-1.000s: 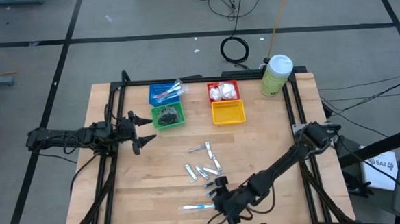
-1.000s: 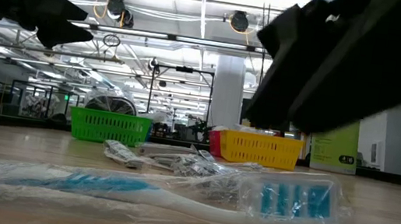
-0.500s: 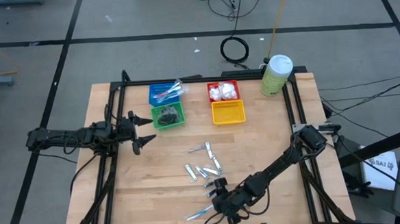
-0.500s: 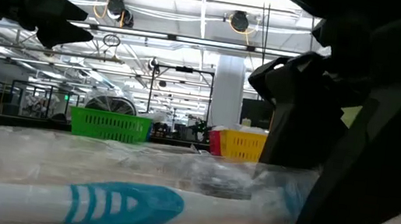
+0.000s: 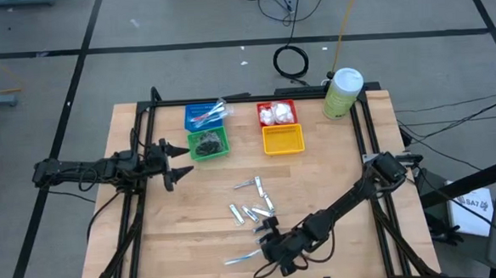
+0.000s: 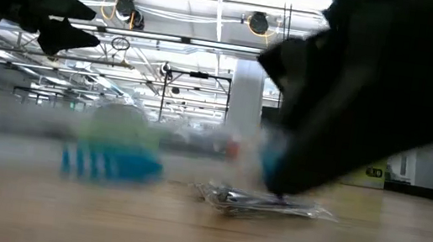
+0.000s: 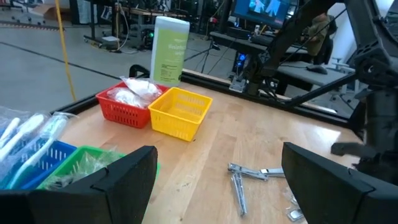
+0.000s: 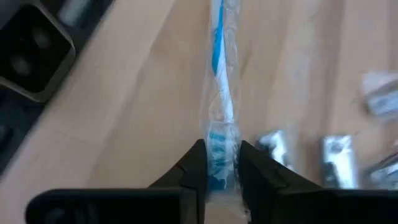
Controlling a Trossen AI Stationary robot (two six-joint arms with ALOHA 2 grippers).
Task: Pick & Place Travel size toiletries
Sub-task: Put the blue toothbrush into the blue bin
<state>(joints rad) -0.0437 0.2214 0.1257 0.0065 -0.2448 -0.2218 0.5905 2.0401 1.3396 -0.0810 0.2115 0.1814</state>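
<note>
A blue toothbrush in clear wrap (image 5: 240,259) sits near the table's near edge, between the fingers of my right gripper (image 5: 269,247), which is shut on it. The low view shows this toothbrush (image 6: 109,163) as a blur just above the wood. Several small silver nail clippers (image 5: 252,211) lie flat mid-table, just beyond the right gripper. More wrapped toothbrushes rest in the blue basket (image 5: 204,116). Dark discs fill the green basket (image 5: 207,144), and white packets fill the red basket (image 5: 276,114). My left gripper (image 5: 179,160) hovers open beside the green basket. My right gripper pinches the wrapped toothbrush between its two fingers (image 8: 198,163), near the blue brush-head end (image 8: 219,146). The fingers slant down from the table's right side and lie roughly along it. The handle (image 8: 221,68) sticks out past the fingertips and appears to be off the table.
An empty yellow basket (image 5: 283,139) stands in front of the red one. A tall pale-green canister (image 5: 342,93) stands at the far right corner. Black frame rails run along both table sides. Bare wood lies left of the silver nail clippers (image 7: 239,180).
My right gripper has come down over the toothbrush near the near edge and taken hold of it. The toothbrush lay flat on the wood before. It has since swung round, and its handle now rides above the table, blurred in the low view.
</note>
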